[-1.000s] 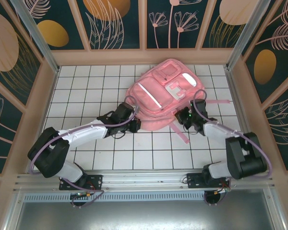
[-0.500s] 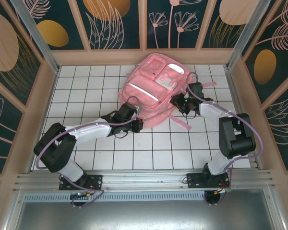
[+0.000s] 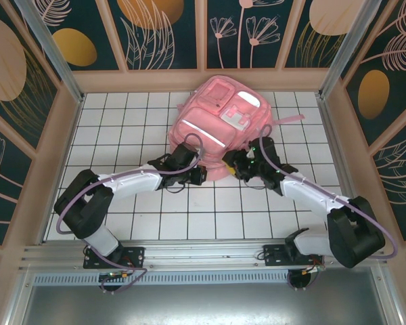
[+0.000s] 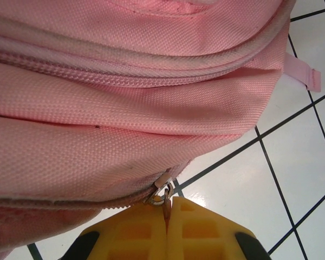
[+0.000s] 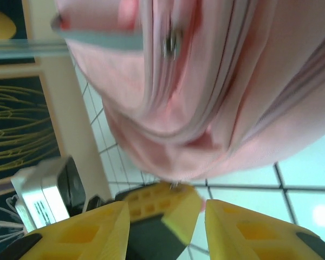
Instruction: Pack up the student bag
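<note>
From above, the student bag (image 3: 220,122) lies on the far middle of the desk (image 3: 122,135), both hands at its near edge. Up close, my left hand (image 4: 167,210) pinches a zipper pull (image 4: 162,194); my right hand (image 5: 168,211) gapes, empty.

You're looking at a robot test cell in a lab.
Your left arm (image 3: 125,183) and right arm (image 3: 311,195) are bolted to a metal rail (image 3: 203,252) at the near edge of a white gridded counter (image 3: 122,128), boxed in on 3 sides by aluminium posts (image 3: 46,47) and printed wall panels (image 3: 166,40) of leaves and gold ovals on dark teal.
</note>
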